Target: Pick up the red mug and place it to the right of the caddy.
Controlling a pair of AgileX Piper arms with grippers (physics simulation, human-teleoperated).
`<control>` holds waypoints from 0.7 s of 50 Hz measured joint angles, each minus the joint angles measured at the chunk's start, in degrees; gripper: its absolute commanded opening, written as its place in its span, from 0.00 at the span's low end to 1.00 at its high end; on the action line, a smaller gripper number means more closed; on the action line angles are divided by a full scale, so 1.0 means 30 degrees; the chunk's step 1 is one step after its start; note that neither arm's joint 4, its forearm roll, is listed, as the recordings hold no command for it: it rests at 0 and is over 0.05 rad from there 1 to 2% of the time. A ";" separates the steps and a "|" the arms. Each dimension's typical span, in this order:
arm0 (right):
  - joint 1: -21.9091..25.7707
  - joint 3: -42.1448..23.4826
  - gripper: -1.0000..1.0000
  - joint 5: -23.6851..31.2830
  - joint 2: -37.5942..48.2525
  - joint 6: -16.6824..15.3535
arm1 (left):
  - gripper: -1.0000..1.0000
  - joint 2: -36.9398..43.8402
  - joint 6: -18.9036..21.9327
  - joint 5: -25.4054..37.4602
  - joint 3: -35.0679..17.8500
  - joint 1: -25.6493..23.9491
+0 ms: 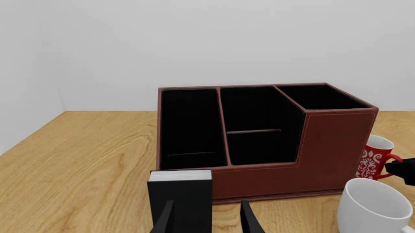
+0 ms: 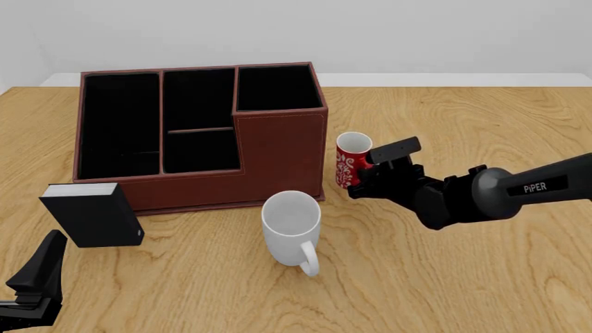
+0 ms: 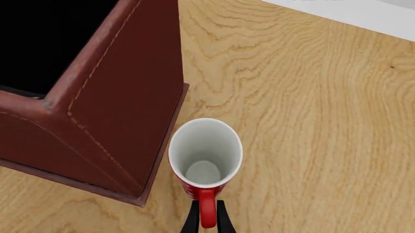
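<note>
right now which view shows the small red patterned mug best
The right wrist view: the small red patterned ceramic mug fills the centre, white inside and red handle plain, beside the brown leather caddy. The front view shows its pattern, partly behind the right tool. The left wrist view shows most of the mug, small at the right edge.

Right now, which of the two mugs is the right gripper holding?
The red mug beside the caddy: the right gripper's fingers clamp its handle. The larger white mug stands free nearer the camera, untouched.
</note>
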 measured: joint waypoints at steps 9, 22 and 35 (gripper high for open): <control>-0.0003 0.0049 0.00 -0.0091 0.0017 0.0138 | 1.00 0.0000 0.0000 0.0000 0.0000 0.0000; 0.0083 0.0237 1.00 -0.0147 0.0178 0.0517 | 1.00 0.0000 0.0000 0.0000 0.0000 0.0000; 0.0092 0.0433 1.00 -0.0141 0.0046 0.0726 | 1.00 0.0000 0.0000 0.0000 0.0000 0.0000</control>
